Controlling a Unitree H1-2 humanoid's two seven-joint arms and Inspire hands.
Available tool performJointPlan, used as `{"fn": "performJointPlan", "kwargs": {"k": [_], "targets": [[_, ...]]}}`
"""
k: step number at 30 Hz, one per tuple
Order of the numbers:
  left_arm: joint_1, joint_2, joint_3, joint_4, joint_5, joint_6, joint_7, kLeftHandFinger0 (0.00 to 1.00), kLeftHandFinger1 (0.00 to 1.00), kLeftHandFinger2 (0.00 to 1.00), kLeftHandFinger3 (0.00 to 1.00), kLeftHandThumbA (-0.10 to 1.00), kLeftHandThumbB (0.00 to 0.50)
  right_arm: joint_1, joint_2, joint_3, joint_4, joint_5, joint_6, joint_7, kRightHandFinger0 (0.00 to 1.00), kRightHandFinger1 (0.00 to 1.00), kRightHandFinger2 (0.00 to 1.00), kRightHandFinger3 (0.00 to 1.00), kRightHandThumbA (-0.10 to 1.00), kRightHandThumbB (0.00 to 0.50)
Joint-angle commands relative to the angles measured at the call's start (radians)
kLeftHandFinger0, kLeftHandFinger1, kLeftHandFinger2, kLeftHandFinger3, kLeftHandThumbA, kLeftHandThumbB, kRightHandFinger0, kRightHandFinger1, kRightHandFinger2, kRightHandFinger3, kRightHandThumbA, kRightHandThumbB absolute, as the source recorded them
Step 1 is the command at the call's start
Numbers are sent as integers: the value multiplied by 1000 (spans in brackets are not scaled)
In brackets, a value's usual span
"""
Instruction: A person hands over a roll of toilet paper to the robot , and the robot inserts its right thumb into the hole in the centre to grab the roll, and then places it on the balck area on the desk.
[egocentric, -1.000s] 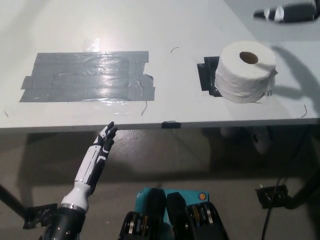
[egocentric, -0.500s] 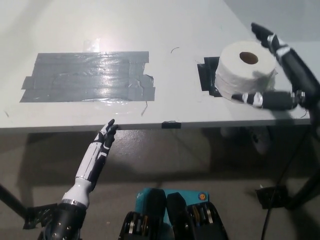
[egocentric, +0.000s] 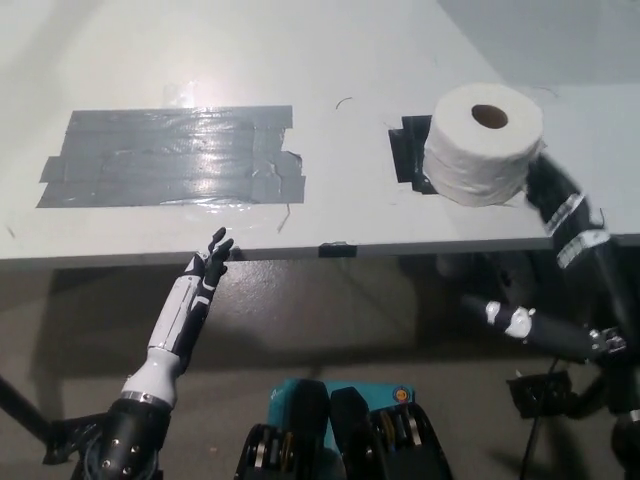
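Note:
The white toilet paper roll stands upright on the desk, hole facing up, resting on the black tape area at the right. My black right hand hangs open just right of the roll, its fingers reaching up past the desk's front edge and its thumb sticking out to the left below the desk. It holds nothing, and I cannot tell whether the fingertips touch the roll. My white left hand rests at the lower left, fingers straight, just under the desk's front edge.
A large patch of grey tape covers the left part of the desk. Below the front edge is bare floor with a small black fitting at the lower right.
My right hand has dropped down and right, now partly below the desk edge. The roll stays on the black area. The left hand has barely moved.

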Motion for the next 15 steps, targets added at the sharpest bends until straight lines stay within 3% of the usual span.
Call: {"fn": "performJointPlan", "kwargs": {"k": [1,8,13,15], "targets": [[22,8,-3,-43,-6,-47,-10,1000,1000,1000,1000,1000,243,-17,18,2,173,77,-162,-26,1000,1000,1000,1000,999,170],[90,-5,-13,-77,-10,-59,-10,1000,1000,1000,1000,1000,250,43,17,3,311,76,-235,-39,1000,1000,1000,1000,977,161],[137,-18,-19,-103,-4,-75,0,1000,1000,1000,1000,1000,236,81,2,2,376,72,-276,-38,1000,1000,1000,1000,966,121],[150,-19,-21,-105,-4,-82,-1,1000,1000,1000,1000,1000,231,95,0,5,379,74,-283,-35,1000,1000,1000,1000,954,144]]}}
